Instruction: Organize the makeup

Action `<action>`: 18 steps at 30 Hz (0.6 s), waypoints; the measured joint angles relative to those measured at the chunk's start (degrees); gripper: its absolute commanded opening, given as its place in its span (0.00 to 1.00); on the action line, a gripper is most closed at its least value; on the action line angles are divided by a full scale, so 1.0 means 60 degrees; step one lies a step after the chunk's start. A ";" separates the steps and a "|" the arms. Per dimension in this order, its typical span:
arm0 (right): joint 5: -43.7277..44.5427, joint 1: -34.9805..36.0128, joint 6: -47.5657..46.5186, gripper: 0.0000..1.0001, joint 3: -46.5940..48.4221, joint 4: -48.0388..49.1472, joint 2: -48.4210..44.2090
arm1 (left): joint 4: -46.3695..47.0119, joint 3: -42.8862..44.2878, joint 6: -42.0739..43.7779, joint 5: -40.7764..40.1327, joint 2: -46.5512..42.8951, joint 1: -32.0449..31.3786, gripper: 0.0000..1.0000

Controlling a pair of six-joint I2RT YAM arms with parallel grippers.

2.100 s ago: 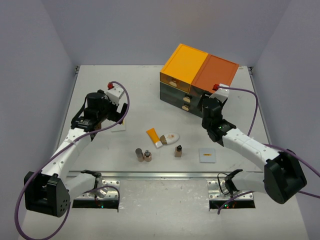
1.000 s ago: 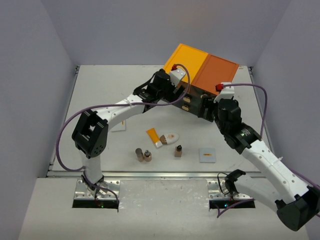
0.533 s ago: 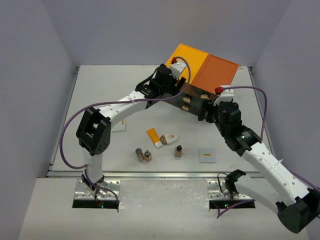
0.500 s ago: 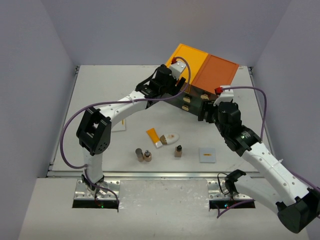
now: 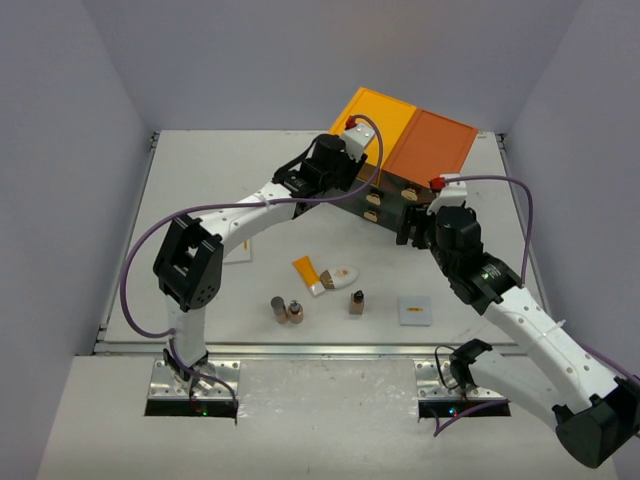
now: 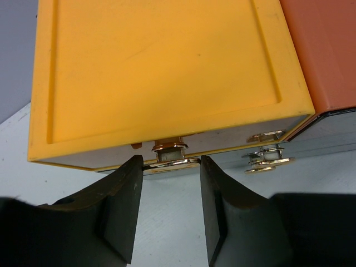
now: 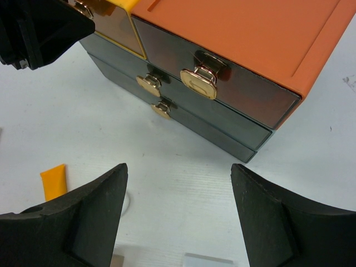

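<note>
We are hovering at the drawer chest (image 5: 400, 140), makeup well apart behind us.
Our left gripper (image 6: 171, 169) is bracketing the gold handle (image 6: 178, 163); whether it is pinching, we cannot tell. Our right gripper (image 7: 178, 172) is gaping, empty. The orange tube (image 5: 305, 270) and flat white square (image 5: 415, 310) are lying nearer our bases.

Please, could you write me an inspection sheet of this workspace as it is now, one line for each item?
Surface: white table; drawer chest at the far side, drawers look shut.
Job's things: orange tube, white oval piece, three brown bottles and flat white square lie loose near the front.
Clutter: a white flat piece, partly hidden by the left arm.
Grippers: left end effector flanks the gold handle of the yellow top drawer, contact unclear; right end effector open, empty.
Cables: purple cables loop free, off the makeup.
Surroundings: plain pale walls; nothing else seen.
</note>
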 measured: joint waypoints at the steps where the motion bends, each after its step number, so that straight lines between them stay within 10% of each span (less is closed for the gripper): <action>1: -0.0002 0.0000 0.0003 0.75 -0.0024 -0.0025 -0.0037 | -0.0004 0.0001 -0.0002 -0.0003 0.0000 0.0000 0.04; 18: -0.0395 0.0000 0.0268 0.75 -0.0165 -0.0772 -0.0681 | -0.0461 -0.1876 -0.0011 0.0367 -0.1807 -0.0029 0.00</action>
